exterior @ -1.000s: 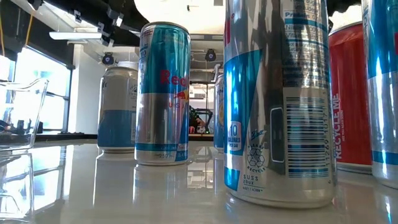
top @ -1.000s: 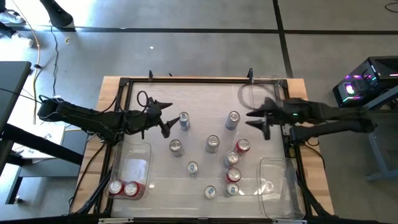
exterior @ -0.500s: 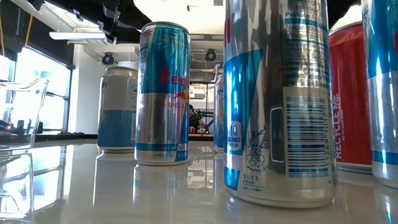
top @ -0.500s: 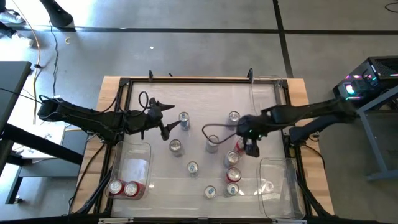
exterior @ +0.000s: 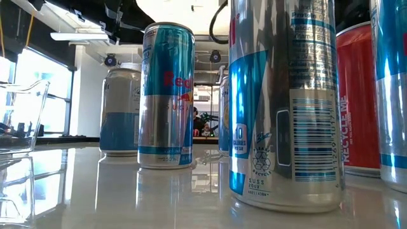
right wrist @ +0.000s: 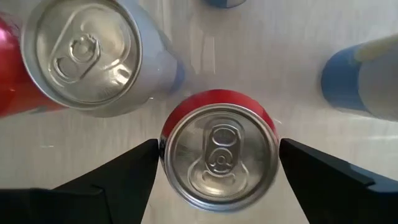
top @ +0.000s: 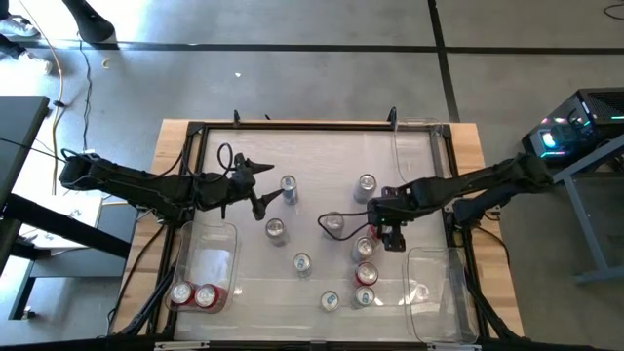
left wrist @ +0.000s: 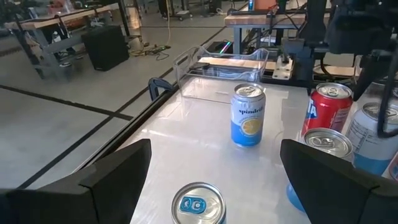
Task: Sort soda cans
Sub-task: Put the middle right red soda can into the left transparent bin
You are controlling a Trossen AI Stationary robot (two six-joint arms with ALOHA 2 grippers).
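A: Over the table's right half, the right gripper (right wrist: 214, 180) hangs straight above a red can (right wrist: 219, 153), fingers spread to either side of it.

B: Keep it centred and descend until both pads pass the rim. Smooth round aluminium slips easily.

A: A silver can (right wrist: 87, 53) stands close at ten o'clock, possibly touching.

B: Mind it. The left gripper (top: 261, 185) waits spread at the table's nine o'clock; two red ones (top: 194, 294) sit in the clear bin (top: 231, 234).
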